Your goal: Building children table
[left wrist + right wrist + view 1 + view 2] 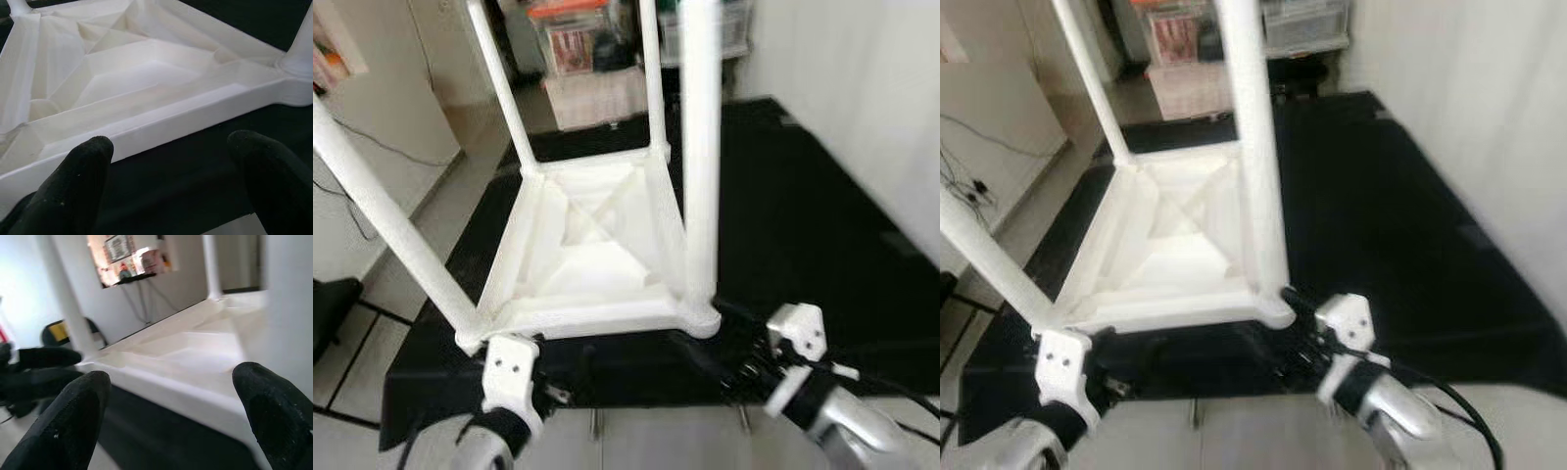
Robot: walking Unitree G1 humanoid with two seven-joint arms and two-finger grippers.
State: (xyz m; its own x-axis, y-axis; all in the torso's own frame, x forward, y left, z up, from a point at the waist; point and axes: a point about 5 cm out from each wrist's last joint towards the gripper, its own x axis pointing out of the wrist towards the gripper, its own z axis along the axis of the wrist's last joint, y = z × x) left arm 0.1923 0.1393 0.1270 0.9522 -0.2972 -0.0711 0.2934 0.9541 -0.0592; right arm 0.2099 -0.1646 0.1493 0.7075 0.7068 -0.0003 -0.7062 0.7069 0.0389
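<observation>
While leg tops run off frame, upturned white table (597,255) on black mat (803,225), both tools (171,161) (171,396) spread wide

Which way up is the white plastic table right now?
Upside down: the white plastic table lies top-down on the black mat, legs pointing up.

Soft, even daylight fills the room, and the white table (597,255) glares almost to washout against the black mat (803,225) beneath it. Head views are smeared with blur; beyond the table, background clutter is unfocused.
</observation>
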